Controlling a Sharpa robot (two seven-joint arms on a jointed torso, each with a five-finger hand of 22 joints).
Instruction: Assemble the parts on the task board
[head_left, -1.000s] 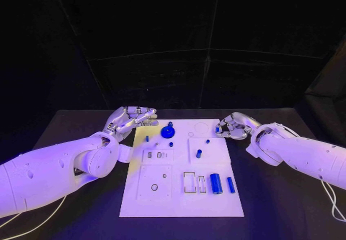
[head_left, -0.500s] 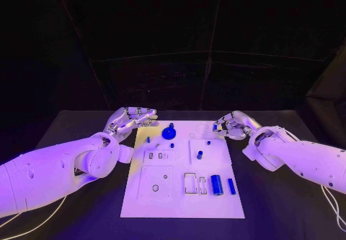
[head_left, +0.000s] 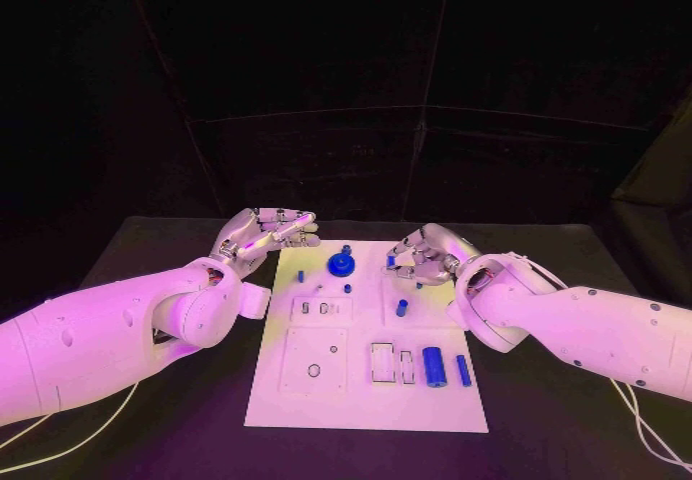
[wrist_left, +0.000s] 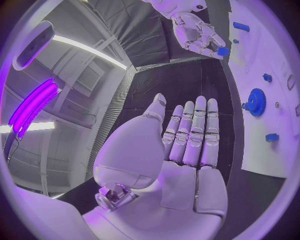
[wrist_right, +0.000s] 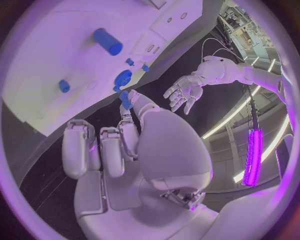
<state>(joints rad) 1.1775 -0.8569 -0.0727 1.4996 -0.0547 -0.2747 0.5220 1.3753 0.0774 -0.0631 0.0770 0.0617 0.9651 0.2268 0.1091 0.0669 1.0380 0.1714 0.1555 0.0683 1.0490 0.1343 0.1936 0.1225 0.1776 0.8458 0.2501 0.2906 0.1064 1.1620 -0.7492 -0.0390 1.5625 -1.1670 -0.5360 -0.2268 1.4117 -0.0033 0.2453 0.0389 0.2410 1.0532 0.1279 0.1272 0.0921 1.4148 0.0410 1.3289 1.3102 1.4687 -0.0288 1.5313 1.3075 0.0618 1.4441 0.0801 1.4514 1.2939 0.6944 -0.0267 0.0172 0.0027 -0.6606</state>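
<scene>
Head view: right hand (head_left: 418, 258) pinches a small blue part (head_left: 391, 260) over the task board's (head_left: 361, 400) far edge.
Left hand (head_left: 267, 235): spread, empty.
Advice: lower the part upright, slowly.

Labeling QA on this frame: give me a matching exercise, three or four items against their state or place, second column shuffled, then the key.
Column 1:
1. left hand
2. right hand
3. blue gear
4. large blue cylinder

Column 2:
A. lies on the near part of the task board
B. open, fingers straight, off the board's far left corner
C. pinches a small blue part over the far part of the board
D. sits at the board's far end, between the two hands

Pairs: 1-B, 2-C, 3-D, 4-A
</scene>
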